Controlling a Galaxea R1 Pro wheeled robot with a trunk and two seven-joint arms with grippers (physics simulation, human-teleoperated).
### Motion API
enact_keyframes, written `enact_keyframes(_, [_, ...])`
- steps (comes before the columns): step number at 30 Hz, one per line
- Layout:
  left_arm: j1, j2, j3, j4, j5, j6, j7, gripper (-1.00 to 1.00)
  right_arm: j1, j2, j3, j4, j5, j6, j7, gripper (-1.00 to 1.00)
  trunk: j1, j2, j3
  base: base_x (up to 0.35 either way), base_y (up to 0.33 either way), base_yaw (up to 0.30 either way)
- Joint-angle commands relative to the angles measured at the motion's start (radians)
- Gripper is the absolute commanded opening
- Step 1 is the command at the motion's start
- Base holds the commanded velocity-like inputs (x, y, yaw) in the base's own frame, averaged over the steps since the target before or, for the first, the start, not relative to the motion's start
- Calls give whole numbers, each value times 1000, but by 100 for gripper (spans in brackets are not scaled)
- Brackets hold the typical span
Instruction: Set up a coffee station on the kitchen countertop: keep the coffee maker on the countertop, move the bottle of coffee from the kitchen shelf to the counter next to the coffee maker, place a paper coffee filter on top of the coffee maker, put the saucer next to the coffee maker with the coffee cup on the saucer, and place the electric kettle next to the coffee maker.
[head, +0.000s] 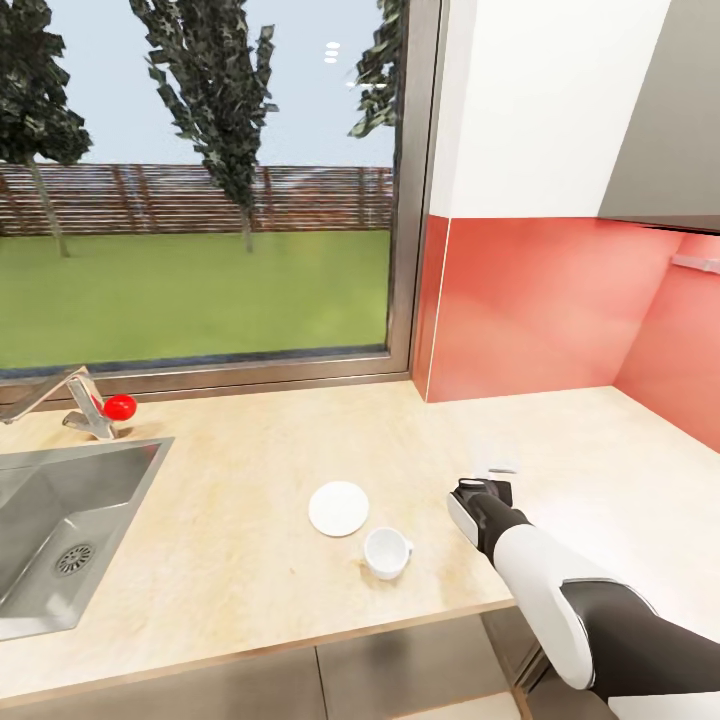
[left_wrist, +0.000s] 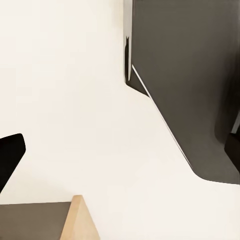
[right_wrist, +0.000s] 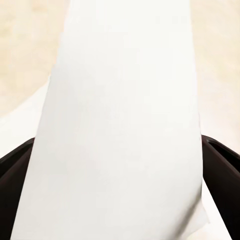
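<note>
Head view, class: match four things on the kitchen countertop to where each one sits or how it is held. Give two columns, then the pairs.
Things
1. saucer
2. coffee cup
3. paper coffee filter
4. sink

Places or states
A. sunk into the worktop at the left
B. lying bare on the kitchen countertop, nothing on it
C. between the fingers of the right gripper
D. on the worktop beside the saucer, near the front edge

Pairs: 1-B, 2-D, 3-C, 4-A
</note>
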Motion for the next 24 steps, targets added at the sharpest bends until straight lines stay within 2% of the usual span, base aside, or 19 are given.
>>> enact_keyframes(1, [-1, 0, 0, 2, 0, -6, 0, 100, 0, 0, -4, -1, -5, 5, -2, -100, 1, -2, -2, 0, 0, 0])
enact_keyframes(14, [-1, 0, 0, 2, -1, -6, -3, 100, 0, 10, -5, -34, -6, 7, -2, -100, 1, -2, -2, 0, 0, 0])
enact_keyframes(21, [-1, 0, 0, 0, -1, -6, -3, 100, 0, 16, -4, -227, -8, 14, 0, -100, 1, -2, -2, 0, 0, 0])
enact_keyframes(24, [-1, 0, 0, -1, -1, -6, -4, 100, 0, 34, -3, -273, -8, 16, 3, -100, 1, -2, -2, 0, 0, 0])
